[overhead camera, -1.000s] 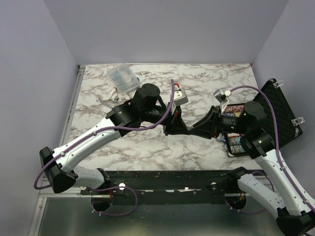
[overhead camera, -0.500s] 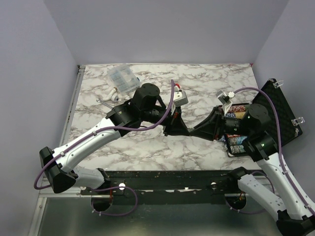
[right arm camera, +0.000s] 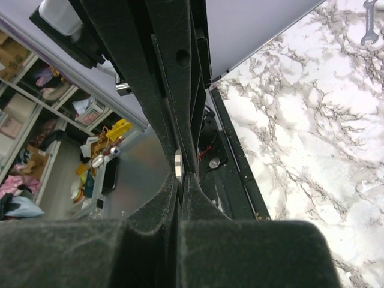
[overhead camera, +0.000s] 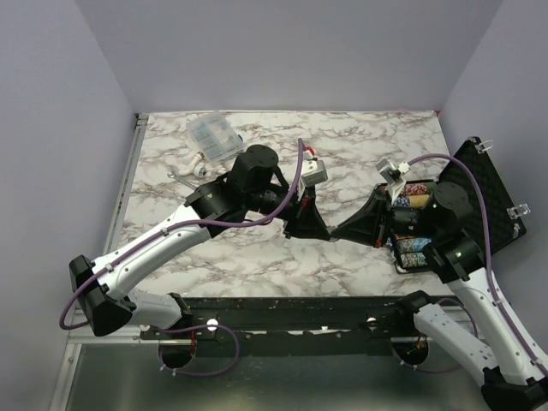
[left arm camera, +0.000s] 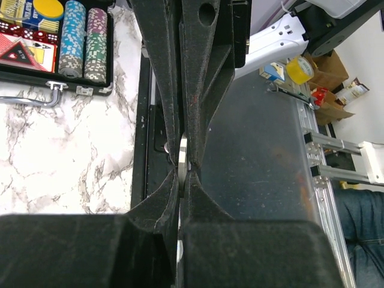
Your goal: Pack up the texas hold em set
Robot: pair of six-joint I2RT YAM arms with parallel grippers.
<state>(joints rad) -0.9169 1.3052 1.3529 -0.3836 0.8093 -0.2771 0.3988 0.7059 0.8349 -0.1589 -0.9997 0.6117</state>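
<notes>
A white disc (left arm camera: 182, 157) hung edge-on above the surface (overhead camera: 248, 253), gripped from both ends at once. The left jaws and the right jaws met tip to tip, each looking clamped on it. The open black briefcase (overhead camera: 501, 193) lay to the right, nearer the right arm (overhead camera: 454, 231). I could read no writing.

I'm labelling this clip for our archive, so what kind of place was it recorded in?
Probably a robotics lab test cell: a marble-pattern tabletop boxed in by plain lavender walls, the left arm and right arm bolted to a rail, and cluttered shelves beyond.
</notes>
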